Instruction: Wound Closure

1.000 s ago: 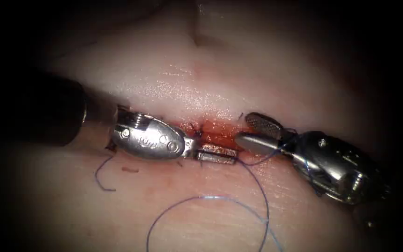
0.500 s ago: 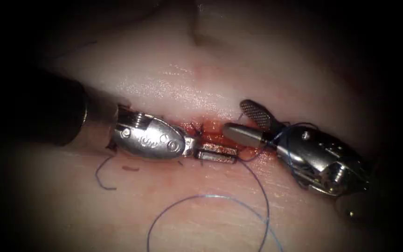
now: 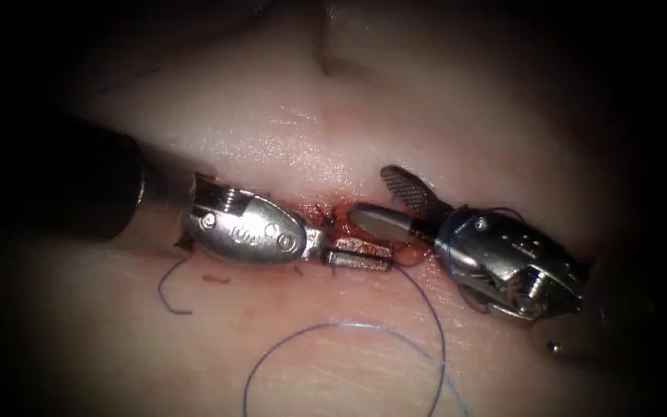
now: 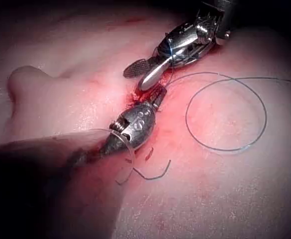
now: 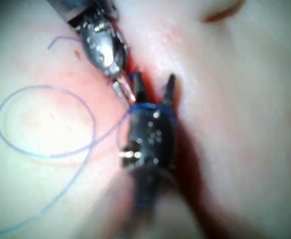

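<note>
On the pale tissue (image 3: 272, 139) the cut (image 3: 341, 215) is wet with red fluid. My left tool (image 3: 384, 259) lies along the cut's near edge, its jaws shut on the blue thread (image 3: 341, 326), which leaves their tip. From there the thread curls into a wide loop (image 4: 225, 149) toward the front, and a turn of it wraps my right tool's wrist (image 5: 145, 107). My right tool (image 3: 372, 193) hovers over the cut's right end with its jaws open and nothing between them. It sits just beyond the left tool's tip (image 4: 159, 94). Where the needle is I cannot tell.
A short cut end of thread (image 3: 165, 297) lies on the tissue under the left tool's body, also seen in the left wrist view (image 4: 150, 177). Dark stitch ends (image 3: 319, 210) stand at the cut beside the left tool's wrist. A fold (image 3: 326, 62) marks the far tissue.
The right tool has slid left along the cut toward the left tool's jaws, staying open and carrying the thread turn on its wrist. The left tool has not moved.
</note>
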Motion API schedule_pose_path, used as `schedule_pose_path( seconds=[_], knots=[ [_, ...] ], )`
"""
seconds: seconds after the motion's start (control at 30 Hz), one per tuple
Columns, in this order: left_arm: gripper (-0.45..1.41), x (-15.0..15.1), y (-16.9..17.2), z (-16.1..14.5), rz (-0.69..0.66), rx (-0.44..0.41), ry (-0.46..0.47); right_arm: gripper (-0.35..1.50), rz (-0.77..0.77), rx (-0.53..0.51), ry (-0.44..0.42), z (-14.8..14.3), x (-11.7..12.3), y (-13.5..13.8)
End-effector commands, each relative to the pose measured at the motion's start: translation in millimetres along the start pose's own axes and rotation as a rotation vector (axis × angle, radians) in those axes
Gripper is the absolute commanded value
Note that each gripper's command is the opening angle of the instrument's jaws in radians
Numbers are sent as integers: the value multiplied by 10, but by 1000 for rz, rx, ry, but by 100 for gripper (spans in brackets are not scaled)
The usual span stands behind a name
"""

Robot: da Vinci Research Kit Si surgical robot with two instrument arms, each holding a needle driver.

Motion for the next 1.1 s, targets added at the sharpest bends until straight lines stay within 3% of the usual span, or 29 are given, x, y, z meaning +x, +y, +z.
schedule_pose_path(
  seconds=[0.03, 0.17, 0.23, 0.27, 0.77, 1.1],
  knots=[
    [-45, -4, 6, 7, 0, 0, 0, 26, 2, 3, -3, 2, -9, -3],
    [-45, -4, 6, 7, 0, 0, 0, 7, 1, 14, -6, 1, -9, -5],
    [-45, -4, 6, 7, 0, -3, 1, -31, -4, 29, -10, 0, -9, -6],
    [-45, -4, 6, 7, 0, -3, 1, -35, -4, 32, -11, 0, -9, -6],
    [-45, 2, 8, 5, -5, -12, 6, -35, -45, 64, -26, -23, 6, -11],
    [-45, 80, 2, -23, -18, -74, 48, -35, -122, 60, -59, -61, 0, -26]
  ],
)
